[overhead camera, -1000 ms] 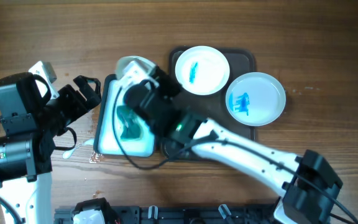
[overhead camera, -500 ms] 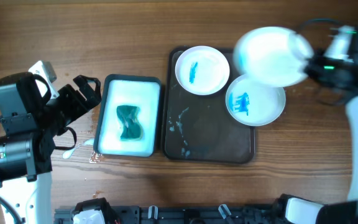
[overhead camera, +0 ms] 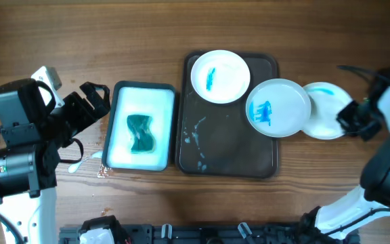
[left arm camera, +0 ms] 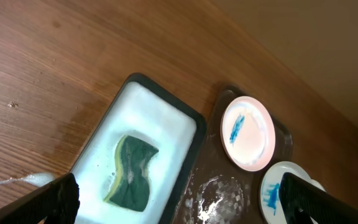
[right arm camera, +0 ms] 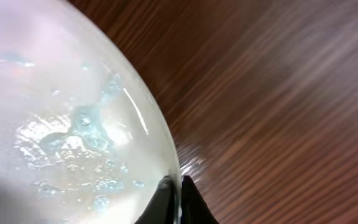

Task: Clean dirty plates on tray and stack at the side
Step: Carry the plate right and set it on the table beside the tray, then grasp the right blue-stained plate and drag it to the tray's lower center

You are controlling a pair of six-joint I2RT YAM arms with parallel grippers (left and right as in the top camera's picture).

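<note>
Presently the setting-down step is judged to be in hand. The left gripper (overhead camera: 95,100) is held wide open and empty. Ahead of its fingers (left arm camera: 50,202) a basin (overhead camera: 122,95) of white foam is seen, with a green sponge (overhead camera: 141,133) lying in it. Beyond it the tray (overhead camera: 225,152) carries two blue-smeared plates (overhead camera: 220,76) (overhead camera: 278,107). Just beside the tray's right edge a wet plate (overhead camera: 327,108) is held, its rim pinched between the closed fingers of the right gripper (right arm camera: 178,198). Whether it rests on the wood cannot be told. Next, a release is called for, and then a smeared plate is to be fetched.
</note>
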